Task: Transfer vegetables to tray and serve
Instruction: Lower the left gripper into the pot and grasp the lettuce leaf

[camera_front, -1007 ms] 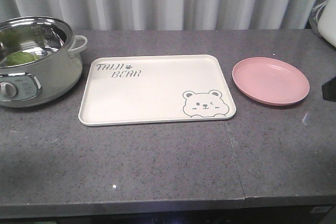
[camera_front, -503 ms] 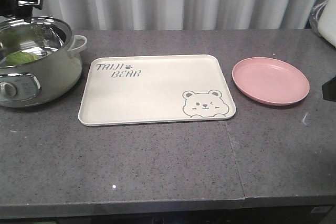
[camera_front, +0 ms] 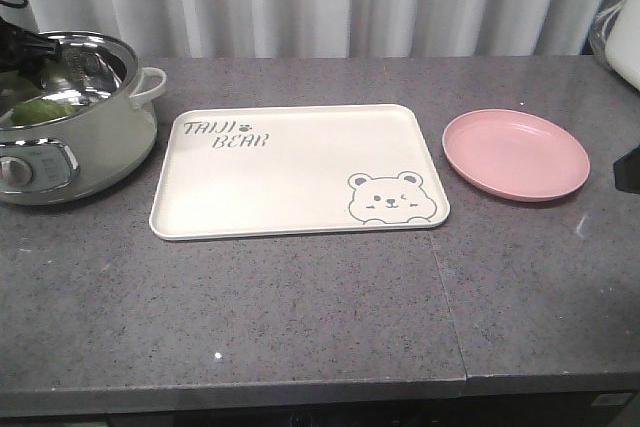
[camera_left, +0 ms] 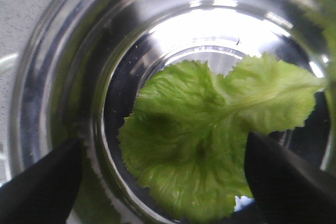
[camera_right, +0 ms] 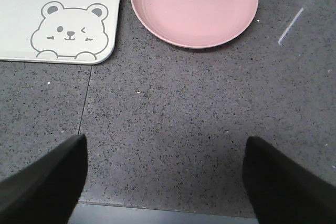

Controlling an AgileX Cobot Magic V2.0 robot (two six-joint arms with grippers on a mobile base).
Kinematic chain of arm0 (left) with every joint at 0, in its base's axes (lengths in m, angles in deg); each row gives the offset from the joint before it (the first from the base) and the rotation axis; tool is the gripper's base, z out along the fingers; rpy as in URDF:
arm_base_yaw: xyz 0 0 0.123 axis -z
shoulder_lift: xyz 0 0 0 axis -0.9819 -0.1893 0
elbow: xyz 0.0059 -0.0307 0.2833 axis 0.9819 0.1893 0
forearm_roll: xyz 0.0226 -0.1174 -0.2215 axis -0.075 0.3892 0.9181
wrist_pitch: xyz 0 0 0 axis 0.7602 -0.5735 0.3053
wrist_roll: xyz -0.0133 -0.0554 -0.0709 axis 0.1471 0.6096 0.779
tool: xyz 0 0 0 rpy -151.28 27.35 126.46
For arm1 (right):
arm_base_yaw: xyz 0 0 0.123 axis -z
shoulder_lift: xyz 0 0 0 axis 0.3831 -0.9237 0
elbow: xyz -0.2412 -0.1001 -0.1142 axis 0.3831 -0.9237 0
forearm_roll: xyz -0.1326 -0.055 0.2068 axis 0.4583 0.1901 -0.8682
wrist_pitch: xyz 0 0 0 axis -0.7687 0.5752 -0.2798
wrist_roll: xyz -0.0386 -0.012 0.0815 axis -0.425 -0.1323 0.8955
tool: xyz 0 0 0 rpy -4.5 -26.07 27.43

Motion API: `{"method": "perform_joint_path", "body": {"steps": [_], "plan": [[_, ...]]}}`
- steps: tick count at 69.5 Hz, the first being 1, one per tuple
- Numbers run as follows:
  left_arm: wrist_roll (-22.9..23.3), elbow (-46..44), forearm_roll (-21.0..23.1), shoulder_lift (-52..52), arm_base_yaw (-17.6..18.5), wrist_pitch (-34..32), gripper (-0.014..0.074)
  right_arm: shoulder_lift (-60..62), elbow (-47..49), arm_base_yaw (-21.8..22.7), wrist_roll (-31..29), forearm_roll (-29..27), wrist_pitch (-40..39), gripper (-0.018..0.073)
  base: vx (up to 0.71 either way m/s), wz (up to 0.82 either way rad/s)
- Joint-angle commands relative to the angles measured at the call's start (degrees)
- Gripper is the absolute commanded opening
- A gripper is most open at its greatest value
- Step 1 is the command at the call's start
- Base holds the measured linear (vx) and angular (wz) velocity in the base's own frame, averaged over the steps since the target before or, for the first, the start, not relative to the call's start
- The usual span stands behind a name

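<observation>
**Leaf in pot**

Crinkled bright-green lettuce leaf (camera_left: 199,124) lay in the shiny steel pot (camera_front: 100,137), beside the cream-white rectangular tray (camera_front: 290,187). Left gripper (camera_left: 163,140), mostly cropped in front view, hung spread above the leaf; right gripper (camera_right: 165,139) gaped over grey bench (camera_right: 173,103).

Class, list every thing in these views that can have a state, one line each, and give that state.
lettuce leaf, lying flat in the pot's bottom, not gripped
pot, uncovered, holding the leaf
tray, flat on the counter, nothing on it
pink plate, upright, empty
left gripper, jaws open, over the leaf
right gripper, jaws open, holding nothing
</observation>
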Motion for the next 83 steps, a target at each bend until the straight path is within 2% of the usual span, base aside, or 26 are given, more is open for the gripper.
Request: {"method": "perform_joint_path", "body": {"steps": [1,61,71,83], "plan": [[-1.38,-1.98,2.44,2.22,-0.36,-2.23,0.0589,0.56,1.89,-0.07,-0.34,0.39,-3.11,0.0575,0.0,0.0],[-2.29,-1.98,1.92,-7.88,-0.42,-5.04,0.0578,0.56,1.89,-0.07,-0.34,0.4,-3.0,0.0575,0.0,0.0],[-2.29,-1.98,1.92,-7.93,-0.42,-5.15,0.0496,0.56,1.89,-0.07,-0.34,0.4,-3.0,0.0575,0.0,0.0],[-2.29,-1.98,1.92,-7.93,-0.42,-5.1,0.0262,0.56,1.89,-0.07,-0.34,0.4,-3.0,0.0575,0.0,0.0]]}}
